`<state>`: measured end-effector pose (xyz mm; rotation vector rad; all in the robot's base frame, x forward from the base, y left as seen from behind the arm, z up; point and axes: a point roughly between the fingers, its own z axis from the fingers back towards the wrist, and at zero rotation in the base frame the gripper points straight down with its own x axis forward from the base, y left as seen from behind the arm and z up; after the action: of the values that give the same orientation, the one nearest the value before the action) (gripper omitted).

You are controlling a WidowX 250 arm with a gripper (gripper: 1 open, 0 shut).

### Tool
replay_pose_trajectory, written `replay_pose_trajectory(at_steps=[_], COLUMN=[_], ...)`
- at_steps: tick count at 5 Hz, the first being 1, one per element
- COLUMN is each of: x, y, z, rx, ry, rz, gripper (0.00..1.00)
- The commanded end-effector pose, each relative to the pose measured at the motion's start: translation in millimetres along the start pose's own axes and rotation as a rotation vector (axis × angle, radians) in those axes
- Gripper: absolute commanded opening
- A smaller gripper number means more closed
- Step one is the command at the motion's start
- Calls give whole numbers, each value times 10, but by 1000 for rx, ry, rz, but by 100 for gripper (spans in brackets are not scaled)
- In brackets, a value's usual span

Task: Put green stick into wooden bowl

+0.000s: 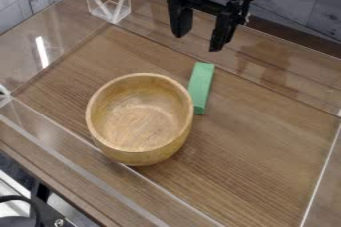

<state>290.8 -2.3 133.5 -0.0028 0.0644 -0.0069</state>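
Observation:
A round light-tan wooden bowl (139,116) sits on the wooden table, left of centre, and it holds nothing. The green stick (201,87) lies flat on the table just right of the bowl's rim, close to it, its long side running front to back. My gripper (197,32) hangs above and behind the stick, pointing down. Its dark fingers (220,34) stand apart with nothing between them, clear of the stick.
Low clear plastic walls (54,47) fence the table on all sides. A clear folded bracket (107,7) stands at the back left corner. The wooden tabletop (266,141) lies bare to the right of the bowl and stick.

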Motion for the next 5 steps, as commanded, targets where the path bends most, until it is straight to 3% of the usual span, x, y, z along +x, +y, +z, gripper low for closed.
replay_pose_trajectory(at_steps=[1,2,3,5], x=[48,48,54,187], y=[36,59,91,137], z=[-163,-389,-506,-612], rx=[9,21,37,55], ry=[-11,-16,-41,-91], rz=[1,-12,-49,-137], gripper=[100,100,100,100])
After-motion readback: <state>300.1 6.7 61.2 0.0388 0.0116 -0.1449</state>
